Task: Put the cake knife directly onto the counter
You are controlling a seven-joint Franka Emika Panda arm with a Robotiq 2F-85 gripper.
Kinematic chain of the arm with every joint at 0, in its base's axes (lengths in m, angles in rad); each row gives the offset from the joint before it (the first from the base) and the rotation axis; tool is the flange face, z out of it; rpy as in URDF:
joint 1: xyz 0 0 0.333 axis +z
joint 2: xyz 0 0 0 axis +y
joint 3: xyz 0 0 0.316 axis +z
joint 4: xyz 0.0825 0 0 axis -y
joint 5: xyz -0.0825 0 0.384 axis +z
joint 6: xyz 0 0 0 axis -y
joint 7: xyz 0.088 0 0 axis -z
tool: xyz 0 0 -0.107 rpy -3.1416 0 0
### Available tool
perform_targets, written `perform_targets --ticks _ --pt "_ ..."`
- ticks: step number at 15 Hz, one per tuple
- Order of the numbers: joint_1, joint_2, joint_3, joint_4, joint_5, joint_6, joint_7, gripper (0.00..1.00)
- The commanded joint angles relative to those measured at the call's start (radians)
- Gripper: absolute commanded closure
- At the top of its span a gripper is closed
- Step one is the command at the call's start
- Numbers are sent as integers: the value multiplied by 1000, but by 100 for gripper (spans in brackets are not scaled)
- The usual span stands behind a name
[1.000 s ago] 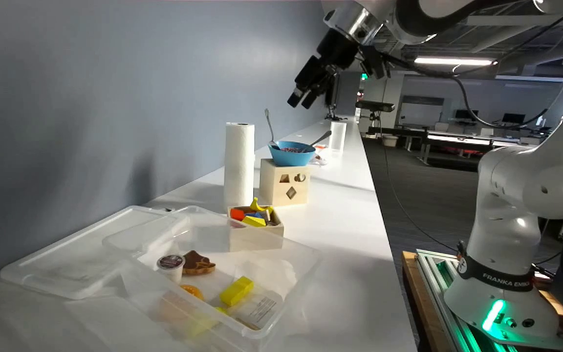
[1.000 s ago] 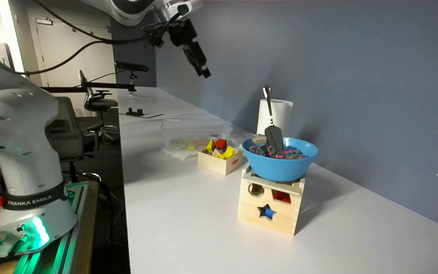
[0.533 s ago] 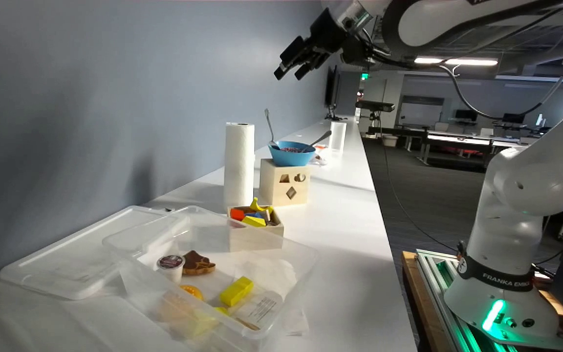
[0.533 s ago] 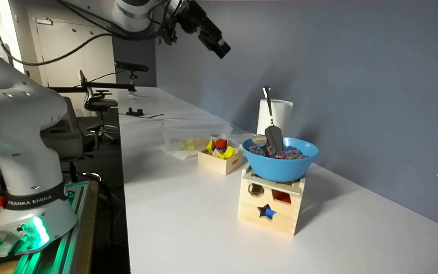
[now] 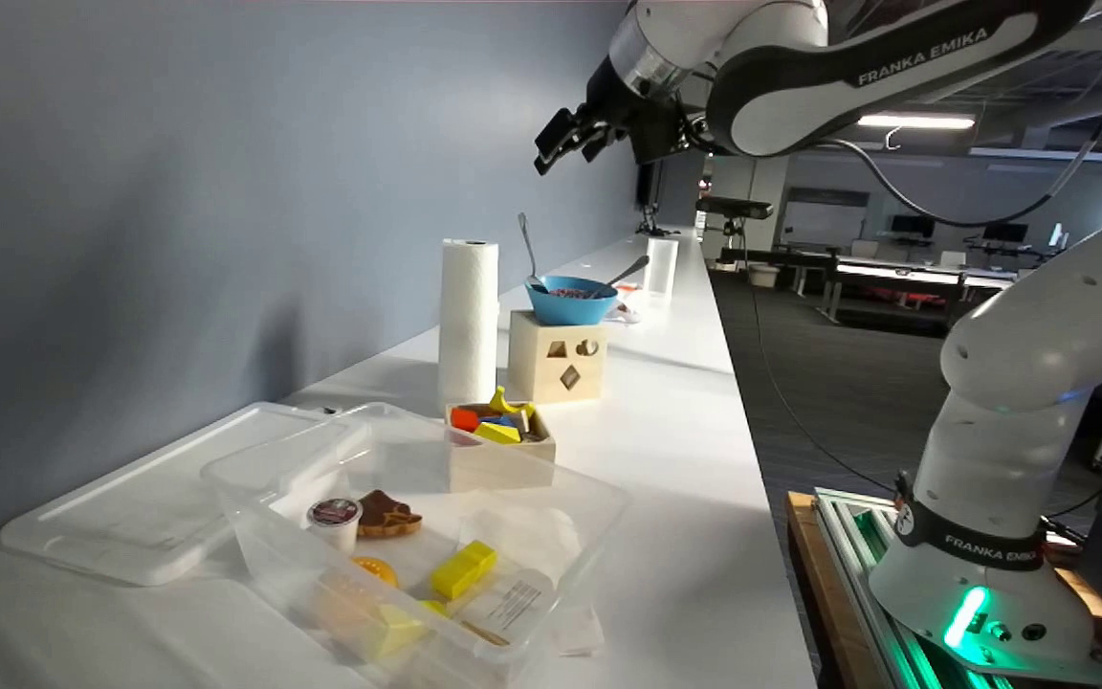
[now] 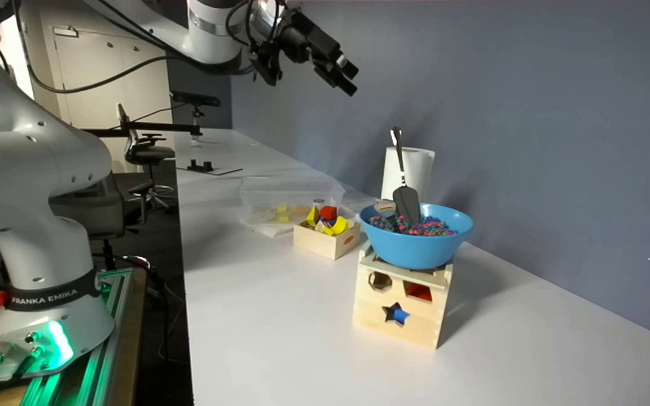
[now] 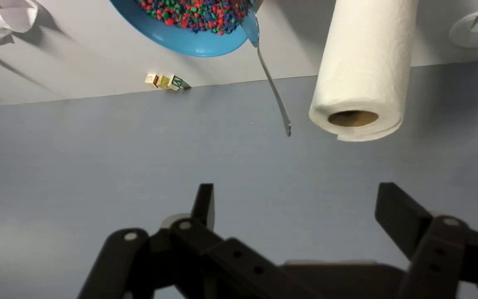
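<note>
gaping wide, claw [image 7: 297, 193] apart from cake knife [image 6: 407, 203]

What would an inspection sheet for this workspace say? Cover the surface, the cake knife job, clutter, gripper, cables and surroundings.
Surface: white counter, straight-edged.
Job's things: cake knife, seemingly the flat-bladed utensil, blade down in the bowl, handle up; not yet on the counter. The bowl sits on a wooden box.
Clutter: second utensil in the bowl, towel roll, crate of blocks, clear tray with small items inside, lid.
Gripper: open, apart from the cake knife.
In its grip: nothing seen.
Cables: cable loops below the arm.
Surroundings: grey wall along the counter; chair and desks beyond.
</note>
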Motion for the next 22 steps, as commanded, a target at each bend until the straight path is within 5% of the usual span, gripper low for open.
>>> perform_targets --ticks 1,12,22 --pt "29 22 -15 6 -44 -21 36 0" --pt "56 100 7 33 -87 -44 89 0" --pt "109 221 -40 97 -373 -71 298 0"
